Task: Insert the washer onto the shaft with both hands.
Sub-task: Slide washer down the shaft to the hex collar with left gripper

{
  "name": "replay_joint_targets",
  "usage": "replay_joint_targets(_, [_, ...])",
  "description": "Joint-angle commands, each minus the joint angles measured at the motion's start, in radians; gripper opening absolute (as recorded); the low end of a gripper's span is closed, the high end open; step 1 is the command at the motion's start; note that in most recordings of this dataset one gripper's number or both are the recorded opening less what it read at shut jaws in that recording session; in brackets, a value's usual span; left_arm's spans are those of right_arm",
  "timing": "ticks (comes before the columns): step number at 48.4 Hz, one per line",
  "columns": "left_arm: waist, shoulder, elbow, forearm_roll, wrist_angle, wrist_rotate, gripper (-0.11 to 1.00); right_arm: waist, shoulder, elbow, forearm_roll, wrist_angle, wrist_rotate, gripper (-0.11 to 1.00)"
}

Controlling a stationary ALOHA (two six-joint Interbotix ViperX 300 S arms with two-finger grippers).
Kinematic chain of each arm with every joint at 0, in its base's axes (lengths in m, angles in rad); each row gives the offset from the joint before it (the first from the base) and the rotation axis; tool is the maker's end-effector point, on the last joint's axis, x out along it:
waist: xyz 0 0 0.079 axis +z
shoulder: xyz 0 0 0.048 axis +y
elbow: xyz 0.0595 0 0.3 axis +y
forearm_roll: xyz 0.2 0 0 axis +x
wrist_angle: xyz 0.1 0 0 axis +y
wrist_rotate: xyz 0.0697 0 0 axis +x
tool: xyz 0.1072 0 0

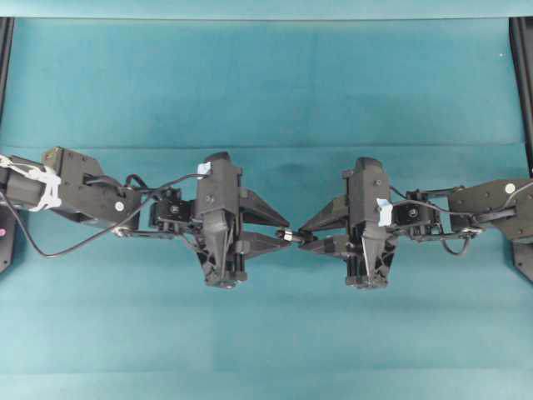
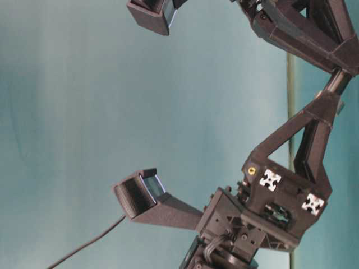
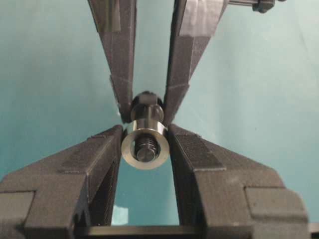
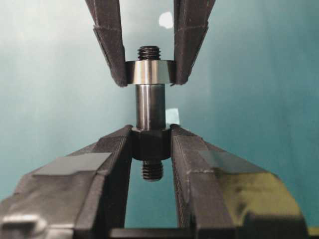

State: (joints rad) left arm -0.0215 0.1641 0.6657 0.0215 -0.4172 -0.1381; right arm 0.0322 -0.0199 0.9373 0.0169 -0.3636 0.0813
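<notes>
My left gripper (image 1: 285,234) and right gripper (image 1: 306,236) meet tip to tip above the middle of the teal table. The left gripper (image 3: 145,133) is shut on the washer (image 3: 145,149), a silvery ring. The right gripper (image 4: 151,134) is shut on the dark hex section of the shaft (image 4: 150,107). The washer (image 4: 149,72) sits around the far part of the shaft, and the shaft's threaded tip (image 3: 145,151) pokes through the washer's hole. In the overhead view the washer (image 1: 289,236) and the shaft (image 1: 298,237) show as a tiny line between the fingertips.
The teal cloth table (image 1: 266,92) lies below both arms. Black frame posts (image 1: 523,67) stand at the table's right edge and at the left edge (image 1: 5,50). A pale tape square (image 4: 166,20) lies on the cloth. The table-level view shows arm links (image 2: 269,207) and the grippers' fingers with the shaft between their tips.
</notes>
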Motion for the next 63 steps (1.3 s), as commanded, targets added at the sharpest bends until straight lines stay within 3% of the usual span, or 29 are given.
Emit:
replay_joint_targets(1, [-0.003,0.002,-0.029,0.002,-0.005,0.003,0.37,0.003,-0.009,-0.020,-0.002,-0.012,0.005,-0.01])
replay_joint_targets(63, [-0.006,0.048,-0.095,0.002,0.078,0.005,0.37,0.003,-0.008,-0.020,-0.002,-0.011,0.003,-0.01])
